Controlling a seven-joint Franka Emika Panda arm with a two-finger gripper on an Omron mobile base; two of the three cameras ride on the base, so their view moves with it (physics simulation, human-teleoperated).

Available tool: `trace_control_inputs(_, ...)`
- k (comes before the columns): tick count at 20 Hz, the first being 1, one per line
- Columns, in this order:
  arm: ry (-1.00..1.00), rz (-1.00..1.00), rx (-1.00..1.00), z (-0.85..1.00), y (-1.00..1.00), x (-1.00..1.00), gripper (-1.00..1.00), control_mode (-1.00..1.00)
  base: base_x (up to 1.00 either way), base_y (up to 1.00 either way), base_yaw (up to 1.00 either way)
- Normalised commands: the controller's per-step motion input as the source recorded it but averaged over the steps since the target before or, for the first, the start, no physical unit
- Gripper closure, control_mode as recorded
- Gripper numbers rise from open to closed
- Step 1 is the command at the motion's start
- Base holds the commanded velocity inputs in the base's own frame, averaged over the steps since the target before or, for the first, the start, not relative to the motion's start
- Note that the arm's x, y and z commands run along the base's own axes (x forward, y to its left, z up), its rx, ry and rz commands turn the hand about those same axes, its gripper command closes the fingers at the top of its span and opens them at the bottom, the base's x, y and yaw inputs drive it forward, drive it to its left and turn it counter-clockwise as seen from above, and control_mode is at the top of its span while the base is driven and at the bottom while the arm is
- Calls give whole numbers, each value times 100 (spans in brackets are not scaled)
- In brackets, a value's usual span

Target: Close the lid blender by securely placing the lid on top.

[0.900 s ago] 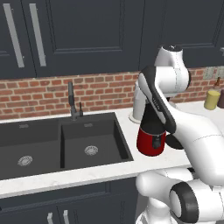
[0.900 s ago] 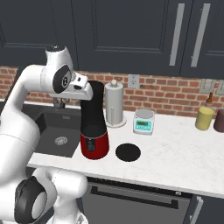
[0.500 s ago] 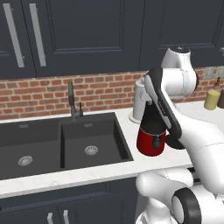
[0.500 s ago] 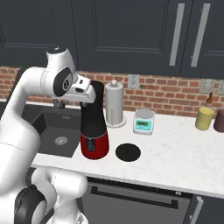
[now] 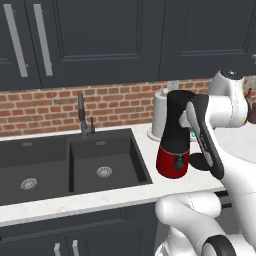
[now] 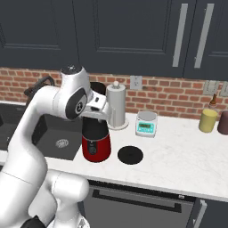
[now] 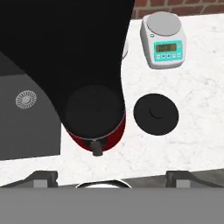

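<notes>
The blender (image 6: pixel 95 146) stands on the counter next to the sink, with a glossy red base (image 5: pixel 172 161) and a tall black jar (image 7: pixel 87 52). The lid (image 7: pixel 155 113), a flat black disc, lies on the white counter just right of the blender (image 6: pixel 130 155); in the left base view the lid (image 5: pixel 199 161) is partly behind my arm. My gripper (image 7: pixel 111 177) hovers in front of the jar, lower than its top, and looks straight down. It is open with its tips far apart and nothing between them. In the right base view the hand (image 6: pixel 96 106) sits in front of the jar's middle.
A grey scale (image 6: pixel 146 124) with a teal display sits behind the lid, and a white paper-towel roll (image 6: pixel 116 107) stands behind the blender. The dark sink (image 5: pixel 70 160) and faucet (image 5: pixel 82 115) lie to the left. Two jars (image 6: pixel 207 120) stand at the far right.
My arm has swung to the right, bringing the hand down in front of the blender jar. The blender and the lid have not moved.
</notes>
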Motion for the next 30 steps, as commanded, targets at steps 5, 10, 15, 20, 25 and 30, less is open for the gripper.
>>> trace_control_inputs(5, 0, 0, 0, -40, -71, -21, -100, -100, 0, 0, 0)
trace_control_inputs(10, 1, 1, 0, -41, -59, -13, -100, -100, 0, 0, 0)
trace_control_inputs(15, 0, 3, 0, -15, -35, -2, -100, -100, 0, 0, 0)
trace_control_inputs(20, 0, 4, 0, -13, -26, 0, -100, -100, 0, 0, 0)
trace_control_inputs(25, 0, 10, 0, -23, -15, 5, -100, -100, 0, 0, 0)
trace_control_inputs(30, 4, 15, 0, -36, -1, 18, -100, -100, 0, 0, 0)
